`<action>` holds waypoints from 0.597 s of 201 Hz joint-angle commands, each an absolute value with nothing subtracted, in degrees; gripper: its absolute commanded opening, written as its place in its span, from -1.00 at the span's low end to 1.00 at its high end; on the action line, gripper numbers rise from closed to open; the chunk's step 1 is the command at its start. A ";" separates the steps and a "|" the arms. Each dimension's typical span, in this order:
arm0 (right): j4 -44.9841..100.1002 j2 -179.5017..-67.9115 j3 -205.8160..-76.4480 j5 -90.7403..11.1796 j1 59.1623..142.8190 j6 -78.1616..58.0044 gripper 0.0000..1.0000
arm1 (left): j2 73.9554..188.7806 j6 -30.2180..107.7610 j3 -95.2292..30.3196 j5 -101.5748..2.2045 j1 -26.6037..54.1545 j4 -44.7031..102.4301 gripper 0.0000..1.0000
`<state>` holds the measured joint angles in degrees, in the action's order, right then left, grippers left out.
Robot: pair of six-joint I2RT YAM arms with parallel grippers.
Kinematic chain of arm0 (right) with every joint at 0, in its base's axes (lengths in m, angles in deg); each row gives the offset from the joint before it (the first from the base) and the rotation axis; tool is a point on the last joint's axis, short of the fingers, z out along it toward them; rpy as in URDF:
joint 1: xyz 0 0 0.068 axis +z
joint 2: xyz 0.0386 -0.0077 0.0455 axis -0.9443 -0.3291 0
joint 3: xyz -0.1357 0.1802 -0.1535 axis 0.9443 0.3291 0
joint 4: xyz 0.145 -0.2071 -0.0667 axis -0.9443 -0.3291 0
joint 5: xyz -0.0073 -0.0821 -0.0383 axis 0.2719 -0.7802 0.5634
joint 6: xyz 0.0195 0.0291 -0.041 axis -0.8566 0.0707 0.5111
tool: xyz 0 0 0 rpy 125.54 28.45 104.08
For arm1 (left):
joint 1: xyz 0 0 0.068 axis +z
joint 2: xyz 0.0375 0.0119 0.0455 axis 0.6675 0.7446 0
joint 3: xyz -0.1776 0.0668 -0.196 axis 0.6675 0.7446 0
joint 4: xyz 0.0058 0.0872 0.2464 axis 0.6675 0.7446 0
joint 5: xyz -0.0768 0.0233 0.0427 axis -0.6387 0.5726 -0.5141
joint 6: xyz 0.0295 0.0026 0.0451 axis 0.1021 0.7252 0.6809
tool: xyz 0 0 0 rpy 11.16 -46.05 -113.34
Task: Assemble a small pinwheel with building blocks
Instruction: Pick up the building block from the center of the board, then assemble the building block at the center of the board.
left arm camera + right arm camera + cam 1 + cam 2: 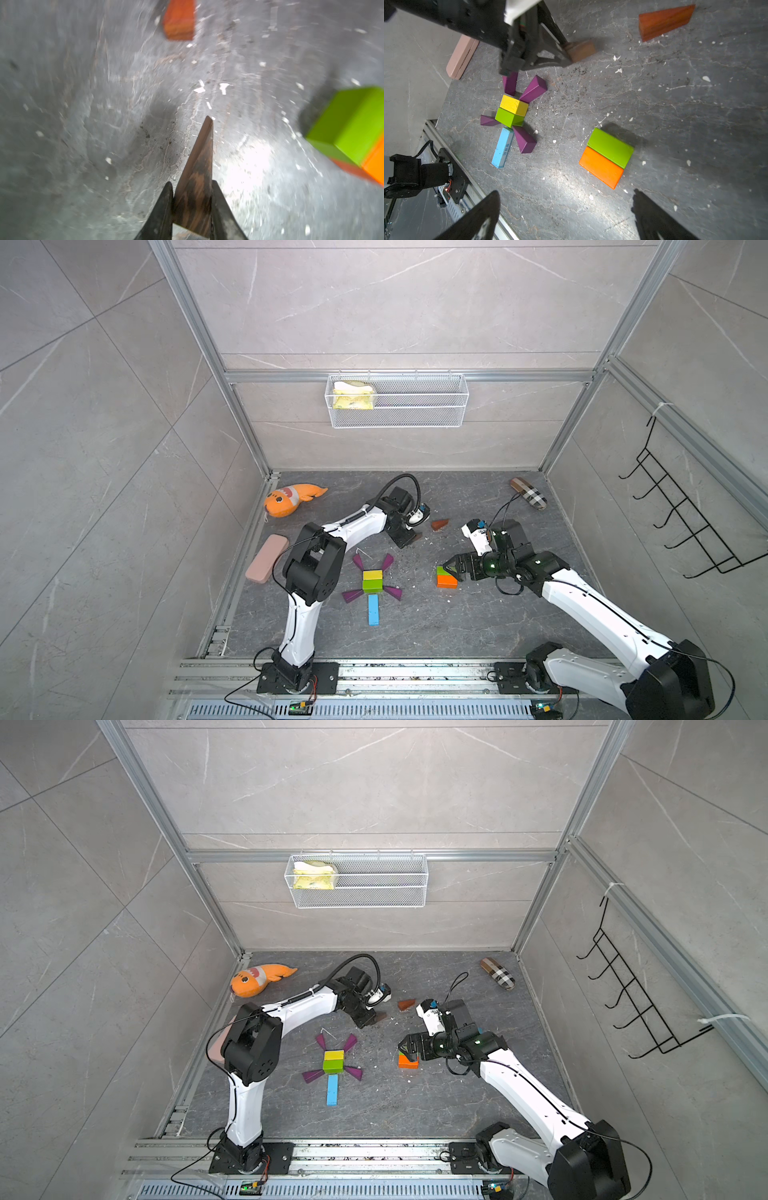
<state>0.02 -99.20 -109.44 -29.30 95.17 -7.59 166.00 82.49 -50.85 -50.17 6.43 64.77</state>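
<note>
Left gripper clamps brown wedge; right gripper open near green brick.

Left gripper clamps a brown wedge; right gripper hovers, jaws apart, over the orange brick.

Left arm, white and black: elbow raised, forearm reaching far toward centre. Left claw pinched on a dark brown wooden wedge. Right arm: stretched leftward, low. Right claw spread wide.
</note>
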 commanded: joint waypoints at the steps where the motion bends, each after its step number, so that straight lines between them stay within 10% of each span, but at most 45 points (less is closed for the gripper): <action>1: 2.23 -95.66 -106.22 -29.81 94.99 -9.99 1.00 | 164.66 99.41 -54.44 -59.82 7.87 64.92 -0.70; 120: 1.25 -88.12 -101.19 -26.74 95.04 -16.34 1.00 | 173.09 131.12 -63.36 -58.75 2.79 77.50 -0.68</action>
<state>1.18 -88.56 -102.38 -28.95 95.17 -14.56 171.07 126.34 -60.27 -58.49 3.94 73.84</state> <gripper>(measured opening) 0.993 0.256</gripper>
